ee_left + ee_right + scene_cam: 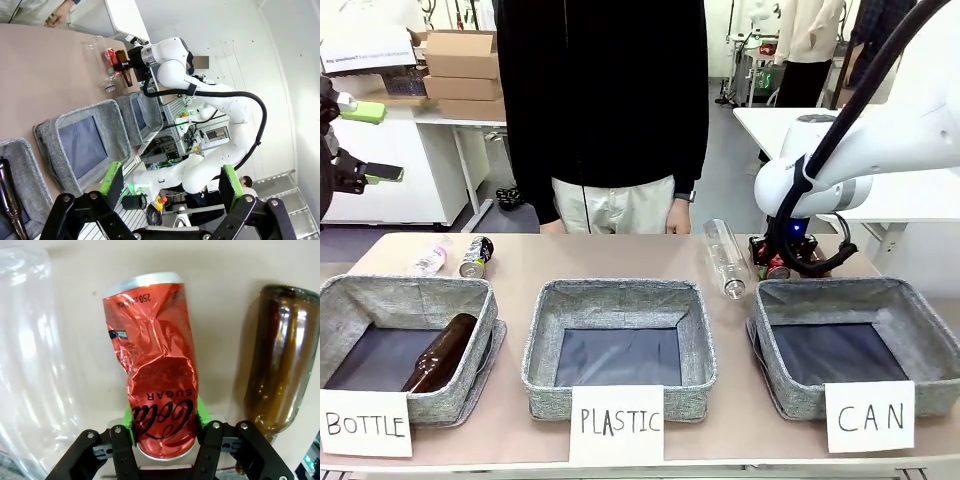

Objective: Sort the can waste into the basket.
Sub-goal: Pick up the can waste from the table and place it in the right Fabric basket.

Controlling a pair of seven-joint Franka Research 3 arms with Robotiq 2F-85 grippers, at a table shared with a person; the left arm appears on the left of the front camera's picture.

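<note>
Right wrist view is showing my right hand [165, 426] clenching on the red can [155, 365]: the green pads [131, 424] are pressing against both sides of its lower end. The red can is lying on the tan worktop [220, 270], crumpled in the middle, its silver rim pointing away from me. It is lying between a clear plastic bottle [30, 365] on one side and a brown glass bottle [280, 365] on the other, apart from both.

From the front view, my right hand [778, 262] is reaching down at the far right of the worktop [620, 255], just behind the back wall of the CAN basket [920, 330], and the red can [765, 250] is showing as a patch of red under it. The CAN basket's dark floor is lying bare. The Pepsi can [475, 256] is lying well apart, at the far left behind the BOTTLE basket [350, 300], just beside a small clear bottle [430, 260]. A brown bottle [445, 350] is leaning inside the BOTTLE basket. A person in black [605, 100] is standing at the far side.

My left hand [370, 142] is hanging released at the left edge, up off the worktop, with its jaws spread wide and nothing between them; the left wrist view is showing the same wide gap at my left hand [170, 185].
</note>
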